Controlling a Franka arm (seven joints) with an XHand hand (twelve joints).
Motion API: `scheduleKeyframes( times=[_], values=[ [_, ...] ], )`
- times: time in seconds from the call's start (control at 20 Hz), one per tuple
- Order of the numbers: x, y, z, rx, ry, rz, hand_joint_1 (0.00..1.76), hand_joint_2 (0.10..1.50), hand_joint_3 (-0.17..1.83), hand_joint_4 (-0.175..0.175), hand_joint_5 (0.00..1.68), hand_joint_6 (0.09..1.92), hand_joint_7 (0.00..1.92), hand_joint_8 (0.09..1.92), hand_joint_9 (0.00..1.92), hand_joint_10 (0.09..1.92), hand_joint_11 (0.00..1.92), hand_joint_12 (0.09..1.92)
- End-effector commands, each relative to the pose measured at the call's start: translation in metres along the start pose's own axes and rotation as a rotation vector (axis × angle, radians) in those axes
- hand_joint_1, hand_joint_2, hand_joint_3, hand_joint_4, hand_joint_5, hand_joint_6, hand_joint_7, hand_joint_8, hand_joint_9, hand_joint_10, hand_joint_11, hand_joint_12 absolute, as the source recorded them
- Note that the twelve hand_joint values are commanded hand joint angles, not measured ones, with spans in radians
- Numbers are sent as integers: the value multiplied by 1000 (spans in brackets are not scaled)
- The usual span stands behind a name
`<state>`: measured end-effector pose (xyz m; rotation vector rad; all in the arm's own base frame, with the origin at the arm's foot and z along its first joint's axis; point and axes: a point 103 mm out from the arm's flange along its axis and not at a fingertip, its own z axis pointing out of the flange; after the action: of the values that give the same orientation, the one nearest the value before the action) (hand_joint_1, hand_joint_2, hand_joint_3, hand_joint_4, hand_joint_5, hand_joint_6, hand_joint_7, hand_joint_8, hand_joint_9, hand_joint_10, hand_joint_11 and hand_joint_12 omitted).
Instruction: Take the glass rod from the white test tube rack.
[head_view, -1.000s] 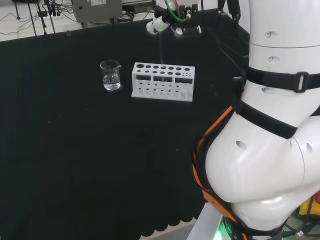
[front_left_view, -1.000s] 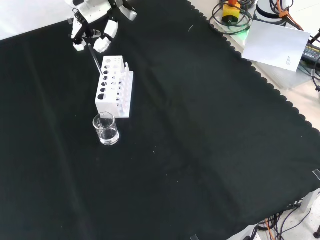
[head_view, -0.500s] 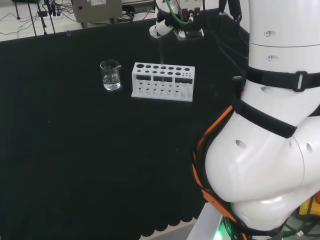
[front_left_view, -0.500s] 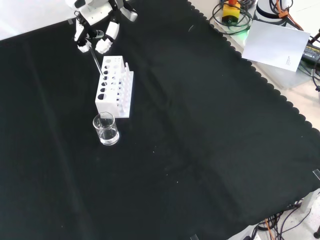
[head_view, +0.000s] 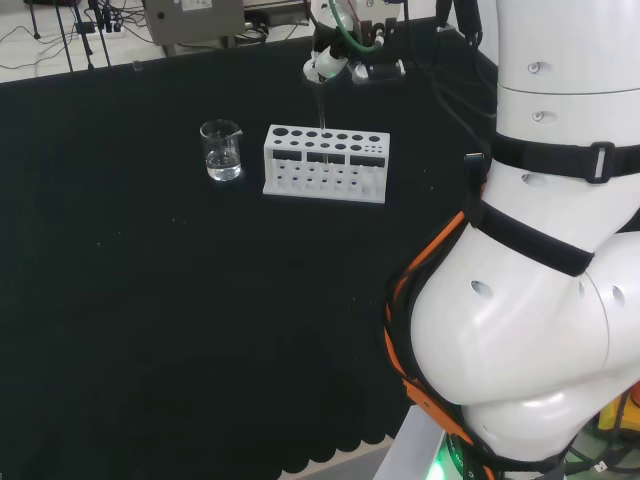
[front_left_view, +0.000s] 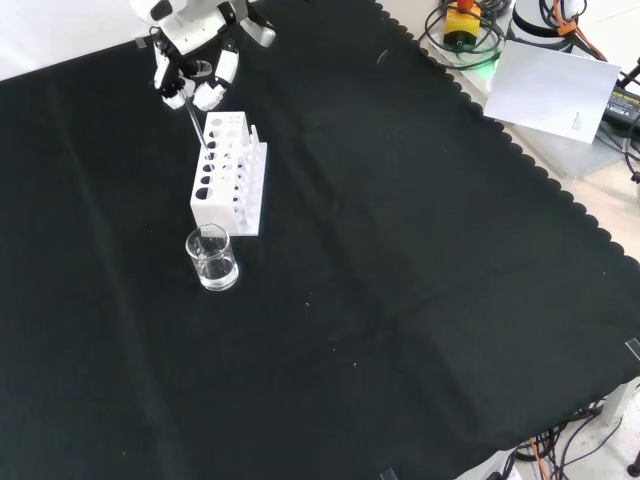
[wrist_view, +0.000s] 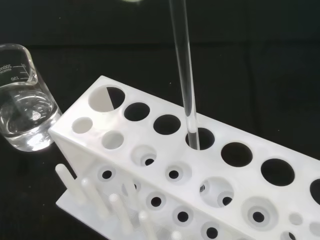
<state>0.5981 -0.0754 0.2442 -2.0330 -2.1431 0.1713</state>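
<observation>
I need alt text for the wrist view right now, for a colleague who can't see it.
A clear glass rod stands with its lower end in one of the large holes of the white test tube rack. Beside the rack's end, a glass beaker holding clear liquid sits on the black cloth.

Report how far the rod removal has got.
Done: the hand is closed around the top of the glass rod, above the white test tube rack. In hand: a slight move down, no lift yet; the wrist view shows the rod reaching down into one of the rack's large holes. Left: raise it fully clear and carry it away. The beaker beside the rack stands untouched.
</observation>
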Motion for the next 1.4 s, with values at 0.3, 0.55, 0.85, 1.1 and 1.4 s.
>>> scheduleKeyframes(
  times=[0.3,0.55,0.85,1.1,1.4],
  values=[
    [5,4,0,9,-25,7,947,837,610,-175,833,884,1174,1089,1716,877,1272,1222],
    [13,8,-4,-18,-39,-1,1123,1034,204,-175,934,1055,1220,1064,1744,826,1384,1120],
    [25,8,-10,-49,-55,-10,1270,990,220,-175,977,824,1102,1104,1717,844,1474,936],
    [25,0,-22,-80,-56,10,1288,805,558,-175,1020,807,1142,1135,1738,816,1388,897],
    [21,-19,-42,-113,-14,48,1243,649,741,-175,1188,742,1395,983,1775,698,1355,935]
  ],
)
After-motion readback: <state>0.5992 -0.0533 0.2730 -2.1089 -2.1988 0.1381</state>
